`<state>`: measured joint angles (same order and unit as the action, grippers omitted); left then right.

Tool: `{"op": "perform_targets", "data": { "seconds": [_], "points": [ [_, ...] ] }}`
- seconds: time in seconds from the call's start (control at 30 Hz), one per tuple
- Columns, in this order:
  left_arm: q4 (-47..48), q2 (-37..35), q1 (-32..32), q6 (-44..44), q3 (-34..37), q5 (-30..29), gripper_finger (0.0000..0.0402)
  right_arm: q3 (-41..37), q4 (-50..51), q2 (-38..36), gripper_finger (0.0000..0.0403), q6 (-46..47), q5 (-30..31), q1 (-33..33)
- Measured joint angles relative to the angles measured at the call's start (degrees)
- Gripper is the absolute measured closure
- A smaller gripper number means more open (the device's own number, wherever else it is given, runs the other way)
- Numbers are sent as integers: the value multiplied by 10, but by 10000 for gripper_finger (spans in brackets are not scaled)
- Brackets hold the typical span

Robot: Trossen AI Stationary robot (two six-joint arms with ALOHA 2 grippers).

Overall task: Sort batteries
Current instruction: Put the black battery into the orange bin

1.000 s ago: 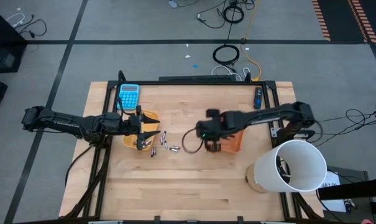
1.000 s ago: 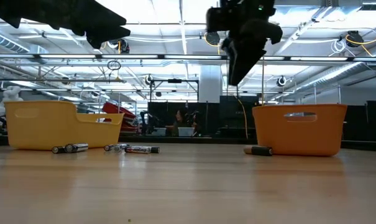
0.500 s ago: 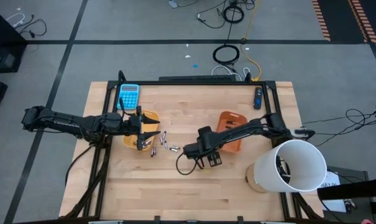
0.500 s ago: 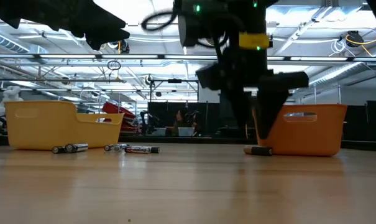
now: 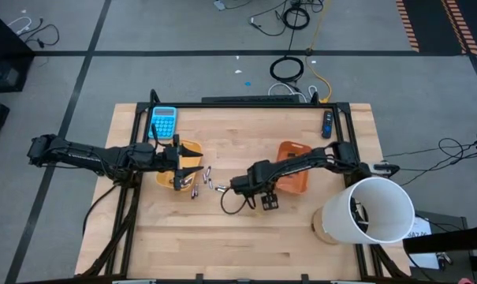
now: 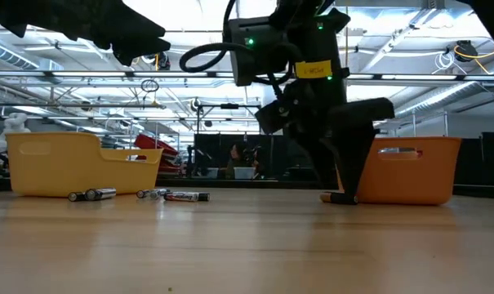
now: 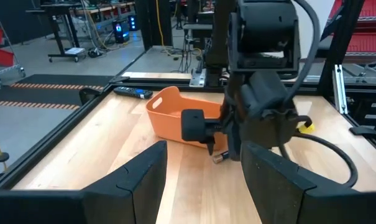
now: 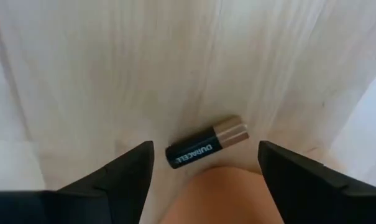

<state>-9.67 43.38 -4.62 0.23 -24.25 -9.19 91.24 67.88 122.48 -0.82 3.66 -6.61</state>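
"DURACELL" along the black-and-copper battery (image 8: 206, 148) on the table

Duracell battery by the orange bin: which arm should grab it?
Right. The right gripper hangs open directly over the Duracell battery, fingers straddling it beside the orange bin. The left gripper sits open at the yellow bin, across the table.

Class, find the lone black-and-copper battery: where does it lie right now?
The black-and-copper battery lies flat on the wooden table, beside the orange bin, apart from the cluster by the yellow bin; the open right gripper straddles it.
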Motion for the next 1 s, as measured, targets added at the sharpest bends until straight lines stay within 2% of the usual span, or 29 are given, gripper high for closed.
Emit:
{"op": "perform_targets", "data": {
  "seconds": [0.1,0.4,0.73,0.83,1.0],
  "points": [
    [0,0,0,0,0,0,187,0,1,0,132,8,-21,7],
    [-4,0,0,0,0,0,187,0,-3,18,174,-9,-25,7],
    [-15,0,0,0,0,0,187,2,-5,33,199,-58,-27,6],
    [-15,0,0,1,0,0,187,2,-8,33,227,-91,-17,-6],
    [-14,0,0,1,0,0,187,1,-13,34,300,-104,-15,-17]
  ]
}}
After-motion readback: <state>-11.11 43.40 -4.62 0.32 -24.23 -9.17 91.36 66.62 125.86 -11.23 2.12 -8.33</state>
